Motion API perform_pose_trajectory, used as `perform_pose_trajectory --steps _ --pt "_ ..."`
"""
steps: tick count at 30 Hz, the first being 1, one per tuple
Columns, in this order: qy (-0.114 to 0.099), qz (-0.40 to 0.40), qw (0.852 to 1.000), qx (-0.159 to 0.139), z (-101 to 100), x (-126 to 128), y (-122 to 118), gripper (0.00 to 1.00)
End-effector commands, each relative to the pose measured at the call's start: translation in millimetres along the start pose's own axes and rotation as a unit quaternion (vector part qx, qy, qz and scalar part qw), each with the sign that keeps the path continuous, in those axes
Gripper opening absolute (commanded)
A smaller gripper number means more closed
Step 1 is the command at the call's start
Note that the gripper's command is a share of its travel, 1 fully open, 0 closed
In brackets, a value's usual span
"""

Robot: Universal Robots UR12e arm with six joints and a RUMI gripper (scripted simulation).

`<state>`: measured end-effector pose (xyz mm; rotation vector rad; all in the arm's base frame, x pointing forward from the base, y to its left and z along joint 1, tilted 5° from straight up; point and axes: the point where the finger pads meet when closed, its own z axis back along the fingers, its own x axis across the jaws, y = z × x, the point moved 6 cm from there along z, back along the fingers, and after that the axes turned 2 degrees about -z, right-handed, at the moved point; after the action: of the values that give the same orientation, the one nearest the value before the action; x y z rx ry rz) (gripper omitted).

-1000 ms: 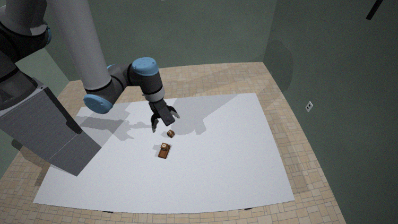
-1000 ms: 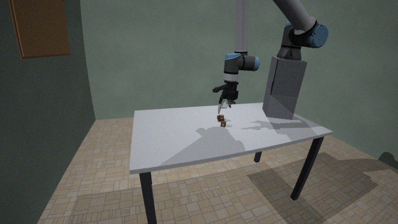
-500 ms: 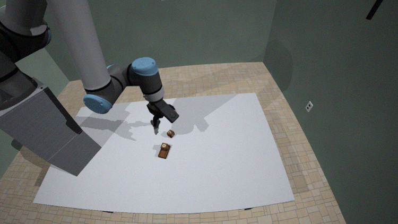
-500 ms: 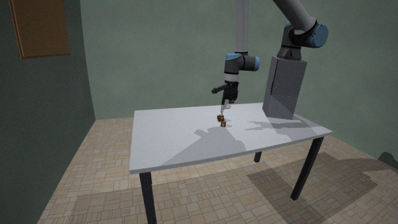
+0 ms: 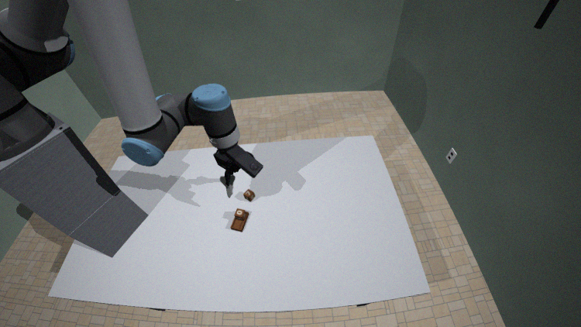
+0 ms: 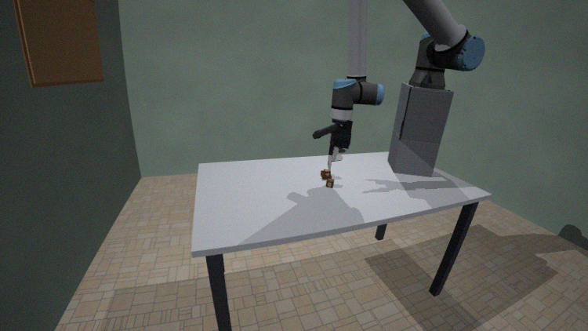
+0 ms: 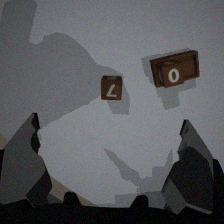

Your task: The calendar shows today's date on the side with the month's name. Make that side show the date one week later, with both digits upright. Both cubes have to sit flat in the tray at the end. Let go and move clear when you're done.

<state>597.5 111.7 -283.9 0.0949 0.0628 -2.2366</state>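
White tabletop [image 5: 324, 243] [image 6: 246, 197] [image 7: 75, 130] beneath open claw [image 5: 228, 184] [image 6: 330, 166] [image 7: 110, 117].

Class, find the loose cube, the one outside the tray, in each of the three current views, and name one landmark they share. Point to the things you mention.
Top: the loose cube [image 5: 249, 194] [image 6: 329, 183] [image 7: 111, 88] is just left of centre, below the middle.
Exterior: right of centre, slightly below the middle.
Wrist: at centre across, above the middle.
Shared landmark: the wooden tray [image 5: 238, 225] [image 6: 322, 176] [image 7: 198, 64].

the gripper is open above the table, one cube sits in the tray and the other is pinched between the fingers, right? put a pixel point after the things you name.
Not quite: the other cube [image 5: 249, 194] [image 6: 330, 183] [image 7: 111, 88] is on the table beside the tray [image 5: 237, 225] [image 7: 191, 65], as the top view shows. The gripper is open above the table, and one cube sits in the tray.
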Motion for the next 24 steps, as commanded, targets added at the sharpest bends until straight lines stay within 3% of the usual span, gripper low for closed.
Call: perform_pose_trajectory --steps 1,4,5,24 --pt "0.0 0.004 1.0 -0.001 -0.7 0.4 -2.9 1.0" --pt "0.0 0.004 1.0 -0.001 -0.7 0.4 -2.9 1.0" --pt "0.0 0.004 1.0 -0.001 -0.7 0.4 -2.9 0.29" --pt "0.0 0.004 1.0 -0.001 -0.7 0.4 -2.9 0.29"
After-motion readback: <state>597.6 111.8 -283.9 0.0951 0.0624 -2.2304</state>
